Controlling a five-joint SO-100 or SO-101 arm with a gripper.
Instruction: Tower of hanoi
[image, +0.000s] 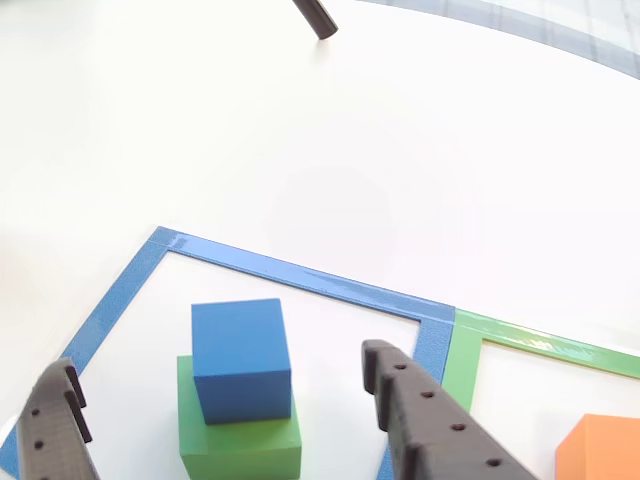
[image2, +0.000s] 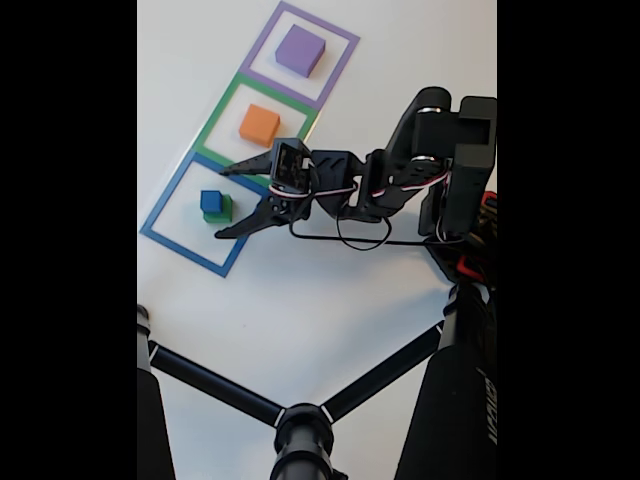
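Other view first: the gripper (image: 225, 420) has its dark perforated fingers (image: 420, 415) wide apart, straddling the small blue cube (image: 240, 358) stacked on the flat green block (image: 240, 440) inside the blue taped square (image: 300, 272) at lower left. Judging by this, the grasp of the top cube is in hand; next comes lowering and closing squarely. An orange cube (image: 600, 450) sits lower right.

Fixed view: the white table (image2: 300, 330) lies open below the squares; the purple cube (image2: 300, 50) occupies the topmost square.
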